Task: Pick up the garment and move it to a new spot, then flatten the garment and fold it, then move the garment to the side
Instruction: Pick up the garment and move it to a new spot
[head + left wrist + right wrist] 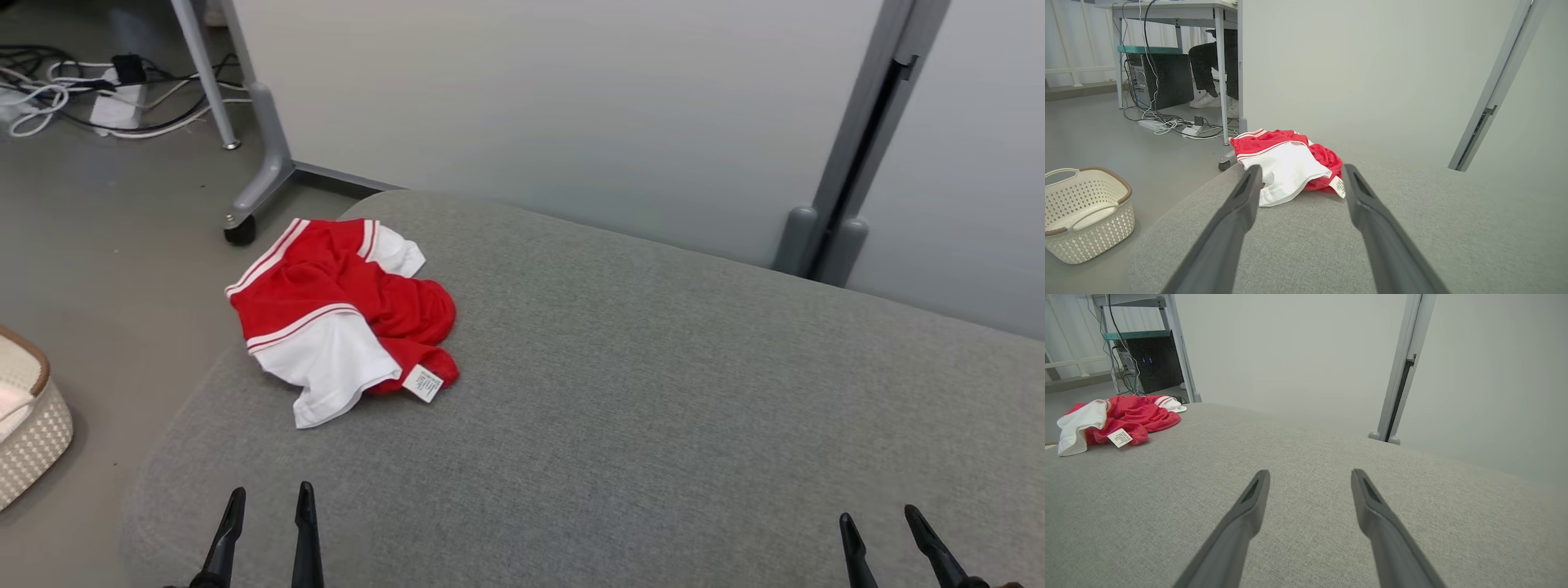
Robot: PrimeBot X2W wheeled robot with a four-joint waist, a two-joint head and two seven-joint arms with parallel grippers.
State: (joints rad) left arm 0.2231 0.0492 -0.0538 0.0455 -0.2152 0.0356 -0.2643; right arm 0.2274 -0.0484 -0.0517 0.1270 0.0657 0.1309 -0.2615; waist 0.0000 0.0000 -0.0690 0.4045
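your garment [343,314] is bunched at the far-left corner of the grey cushion [653,367], w/ left claw [271,492] & right claw [878,514] wide open, empty, parked at the near edge, so prob pick-up's not begun; left's aimed at it.

A broad grey fabric-covered surface [669,408] with rounded corners carries a crumpled red and white garment [343,314], bunched up near its far left corner with a striped hem right at the edge. The garment's white label [423,383] sticks out on the near side and rests on the grey fabric. On the grey floor [106,245] to the left stand a pale perforated basket [33,441], apart from the surface, and farther off a tangle of cables [73,90].
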